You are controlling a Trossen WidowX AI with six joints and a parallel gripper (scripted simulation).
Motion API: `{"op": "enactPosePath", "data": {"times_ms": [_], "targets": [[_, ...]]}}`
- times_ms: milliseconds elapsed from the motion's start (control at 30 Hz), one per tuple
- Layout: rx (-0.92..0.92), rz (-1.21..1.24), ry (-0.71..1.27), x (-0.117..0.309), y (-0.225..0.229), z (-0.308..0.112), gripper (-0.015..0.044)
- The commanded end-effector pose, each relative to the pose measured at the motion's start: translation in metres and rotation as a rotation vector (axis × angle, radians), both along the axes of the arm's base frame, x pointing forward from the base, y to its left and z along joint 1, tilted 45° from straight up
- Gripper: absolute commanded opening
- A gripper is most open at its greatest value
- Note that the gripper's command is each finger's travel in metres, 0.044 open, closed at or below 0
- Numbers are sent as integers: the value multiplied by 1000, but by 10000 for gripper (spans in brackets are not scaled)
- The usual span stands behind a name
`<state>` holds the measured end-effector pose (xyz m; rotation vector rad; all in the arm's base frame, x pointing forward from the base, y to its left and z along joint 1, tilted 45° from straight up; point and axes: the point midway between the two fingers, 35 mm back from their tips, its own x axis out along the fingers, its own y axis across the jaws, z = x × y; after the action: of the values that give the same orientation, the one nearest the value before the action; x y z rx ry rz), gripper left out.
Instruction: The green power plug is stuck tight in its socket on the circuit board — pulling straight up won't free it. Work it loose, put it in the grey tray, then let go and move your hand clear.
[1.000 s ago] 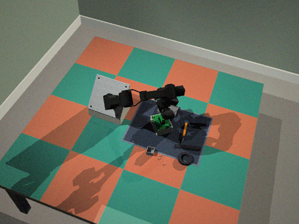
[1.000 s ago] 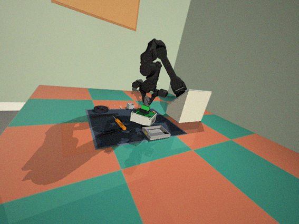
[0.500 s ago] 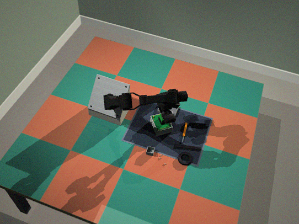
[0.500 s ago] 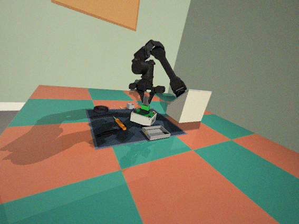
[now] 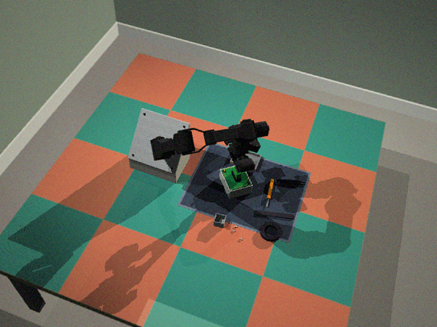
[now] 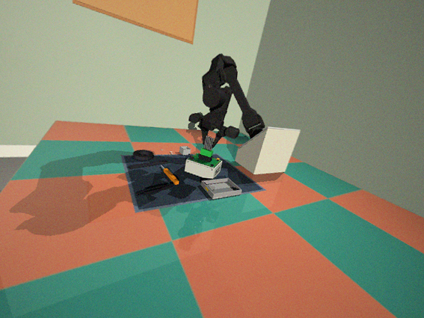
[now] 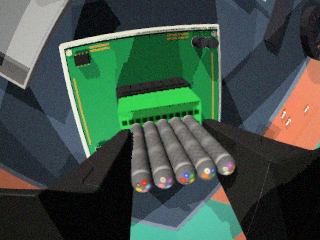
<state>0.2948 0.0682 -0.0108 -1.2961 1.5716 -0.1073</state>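
Centrally, green plug (image 6: 206, 152) (image 7: 160, 107) clamped between jaws (image 6: 209, 146), cables uppermost.

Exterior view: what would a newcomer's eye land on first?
The black robot arm, rising over the dark mat on an orange-and-green checkered table. Next, the bright green plug on the circuit board, gripped between the arm's fingers. The orange-handled screwdriver stands out too, lying on the mat.

matte black arm (image 5: 231, 134) (image 6: 241, 96), chunky rounded joints, black tapered fingers
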Motion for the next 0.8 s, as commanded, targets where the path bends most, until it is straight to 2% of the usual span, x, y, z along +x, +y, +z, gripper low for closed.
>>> {"op": "enactPosePath", "data": {"times_ms": [0,367,767], "targets": [[25,21,17,-2,11,7,0],[187,-81,134,11,3,20,0],[0,36,-1,-5,16,9,0]]}}
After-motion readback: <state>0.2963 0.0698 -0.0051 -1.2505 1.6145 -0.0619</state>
